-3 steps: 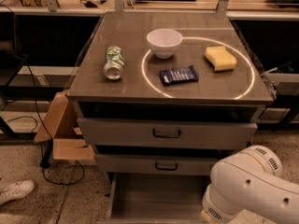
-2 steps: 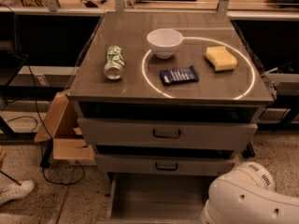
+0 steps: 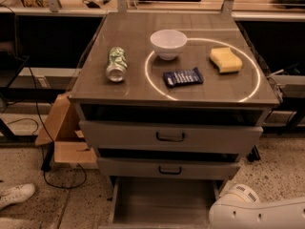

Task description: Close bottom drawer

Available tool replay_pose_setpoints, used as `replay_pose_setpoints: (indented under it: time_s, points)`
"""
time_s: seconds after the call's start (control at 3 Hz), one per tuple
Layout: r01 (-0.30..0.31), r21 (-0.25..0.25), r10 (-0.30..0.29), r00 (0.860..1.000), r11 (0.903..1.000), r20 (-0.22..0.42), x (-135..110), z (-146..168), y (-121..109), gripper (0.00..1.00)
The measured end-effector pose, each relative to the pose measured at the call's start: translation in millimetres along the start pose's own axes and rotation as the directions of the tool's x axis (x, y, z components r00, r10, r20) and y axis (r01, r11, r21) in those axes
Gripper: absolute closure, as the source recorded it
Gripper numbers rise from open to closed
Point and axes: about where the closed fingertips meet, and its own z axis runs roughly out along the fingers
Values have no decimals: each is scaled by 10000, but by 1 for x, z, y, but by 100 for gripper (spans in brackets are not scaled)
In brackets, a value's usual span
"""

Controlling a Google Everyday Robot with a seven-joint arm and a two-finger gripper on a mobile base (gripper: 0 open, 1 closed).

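four things on the table (image 3: 95, 87): can (image 3: 116, 64), bowl (image 3: 168, 43), sponge (image 3: 225, 60), snack packet (image 3: 183, 77). bottom drawer (image 3: 162, 202) open, cropped; tool out of frame past white arm (image 3: 257, 213), state unclear.

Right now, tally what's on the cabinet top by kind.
Can: 1
Bowl: 1
Sponge: 1
Snack packet: 1
Total: 4
Gripper: out of view; only the white arm shows, lower right, near the open bottom drawer.

Open bottom drawer (image 3: 162, 205), bare inside — white arm (image 3: 261, 214) over its right front corner, gripper out of view.
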Motion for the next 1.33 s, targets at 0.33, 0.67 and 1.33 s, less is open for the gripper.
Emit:
replay_pose_setpoints:
  time_s: [0.33, 0.67, 1.33]
  points:
    - [-131, -179, 127, 9997, 9998, -213, 4, 12, 3, 100]
    - [-447, -243, 442, 9988, 9987, -203, 11, 15, 2, 100]
    - [-2005, -1784, 2023, 9793, 9633, -84, 7, 88, 0, 100]
